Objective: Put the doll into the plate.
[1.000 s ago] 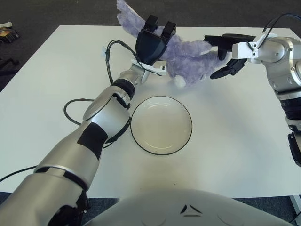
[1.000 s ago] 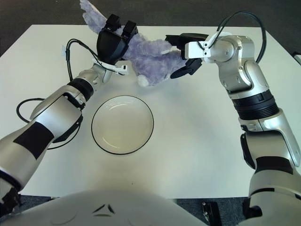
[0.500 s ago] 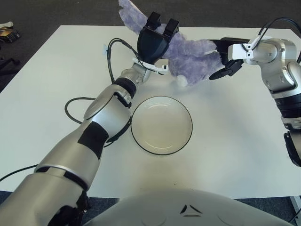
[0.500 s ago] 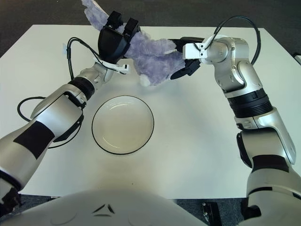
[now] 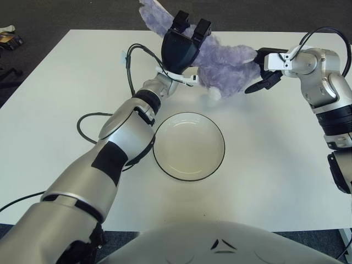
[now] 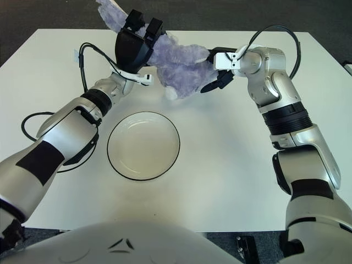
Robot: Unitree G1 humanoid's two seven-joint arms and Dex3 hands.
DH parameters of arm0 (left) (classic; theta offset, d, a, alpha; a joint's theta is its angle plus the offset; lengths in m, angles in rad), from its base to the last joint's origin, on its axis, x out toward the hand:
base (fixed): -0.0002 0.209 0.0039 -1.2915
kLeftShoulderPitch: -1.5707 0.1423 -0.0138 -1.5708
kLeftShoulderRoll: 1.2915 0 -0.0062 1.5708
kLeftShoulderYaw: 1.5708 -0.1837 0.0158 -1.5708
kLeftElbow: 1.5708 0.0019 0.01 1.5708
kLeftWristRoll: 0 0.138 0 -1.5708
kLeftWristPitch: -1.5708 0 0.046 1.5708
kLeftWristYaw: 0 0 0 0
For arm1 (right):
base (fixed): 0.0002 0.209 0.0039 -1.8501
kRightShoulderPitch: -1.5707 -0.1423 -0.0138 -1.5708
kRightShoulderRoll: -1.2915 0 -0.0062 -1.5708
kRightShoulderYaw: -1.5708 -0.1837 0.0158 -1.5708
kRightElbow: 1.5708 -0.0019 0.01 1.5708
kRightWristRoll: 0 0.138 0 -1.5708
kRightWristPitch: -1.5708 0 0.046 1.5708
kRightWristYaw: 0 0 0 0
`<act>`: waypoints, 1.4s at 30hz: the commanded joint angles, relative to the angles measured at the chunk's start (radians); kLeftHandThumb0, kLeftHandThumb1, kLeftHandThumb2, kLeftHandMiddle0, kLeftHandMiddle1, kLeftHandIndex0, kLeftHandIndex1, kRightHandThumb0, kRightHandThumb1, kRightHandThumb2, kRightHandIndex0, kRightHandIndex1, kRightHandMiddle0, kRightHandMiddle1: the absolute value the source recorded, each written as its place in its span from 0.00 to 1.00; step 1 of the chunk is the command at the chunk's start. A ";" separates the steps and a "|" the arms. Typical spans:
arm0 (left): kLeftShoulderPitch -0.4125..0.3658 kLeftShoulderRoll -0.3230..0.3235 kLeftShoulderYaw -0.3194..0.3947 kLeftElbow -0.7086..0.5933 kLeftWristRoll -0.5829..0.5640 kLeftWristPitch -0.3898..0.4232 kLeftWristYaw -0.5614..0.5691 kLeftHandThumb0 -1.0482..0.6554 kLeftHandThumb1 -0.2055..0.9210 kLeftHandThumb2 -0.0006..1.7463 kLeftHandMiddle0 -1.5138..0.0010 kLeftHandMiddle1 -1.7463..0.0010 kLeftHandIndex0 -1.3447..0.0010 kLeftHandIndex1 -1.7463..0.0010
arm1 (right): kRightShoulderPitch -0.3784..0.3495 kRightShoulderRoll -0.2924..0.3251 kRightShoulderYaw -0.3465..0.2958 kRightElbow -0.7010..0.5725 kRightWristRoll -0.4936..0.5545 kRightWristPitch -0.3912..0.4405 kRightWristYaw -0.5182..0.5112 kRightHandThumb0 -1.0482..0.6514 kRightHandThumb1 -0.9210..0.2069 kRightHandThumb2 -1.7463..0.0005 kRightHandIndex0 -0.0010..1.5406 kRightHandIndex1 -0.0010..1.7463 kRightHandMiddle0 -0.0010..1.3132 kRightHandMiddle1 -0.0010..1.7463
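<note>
Purple and fuzzy, the doll (image 5: 223, 58) is held up at the far side of the white counter (image 5: 275, 165), gripped by the left hand alone, with one shaggy limb sticking out past the far edge and a small white tuft hanging at its near side. The left hand (image 5: 184, 41) has its dark fingers curled around the doll's left part, gripping it from the near side, and its arm reaches in from the near left. The right hand (image 6: 212, 69) comes in from the right and holds its black fingers open at the doll's right end. Nearer, roughly in the middle of the counter, sits the white plate (image 5: 188, 146) with its thin dark rim, nothing in it. Black cable (image 5: 91, 124) loops on the counter to the left of the plate.
</note>
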 commanded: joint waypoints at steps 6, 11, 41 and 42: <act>-0.041 -0.010 0.024 -0.019 -0.027 -0.020 0.019 0.88 0.50 0.72 0.63 0.00 0.41 0.00 | -0.023 0.019 0.016 0.049 -0.029 -0.012 -0.019 0.05 0.17 0.80 0.02 0.68 0.00 0.37; -0.041 -0.014 0.037 -0.023 -0.038 -0.041 0.020 0.88 0.50 0.72 0.63 0.00 0.42 0.00 | -0.007 0.060 0.004 0.075 -0.021 0.057 -0.042 0.16 0.34 0.65 0.01 0.53 0.00 0.40; -0.047 -0.028 0.068 -0.036 -0.052 -0.055 0.054 0.88 0.47 0.74 0.61 0.00 0.42 0.00 | 0.126 0.191 -0.119 0.061 0.027 0.100 -0.443 0.92 0.64 0.22 0.50 0.92 0.53 1.00; -0.047 -0.028 0.069 -0.037 -0.053 -0.057 0.055 0.88 0.47 0.74 0.61 0.00 0.42 0.00 | 0.130 0.194 -0.121 0.059 0.025 0.100 -0.453 0.93 0.66 0.19 0.50 0.95 0.55 1.00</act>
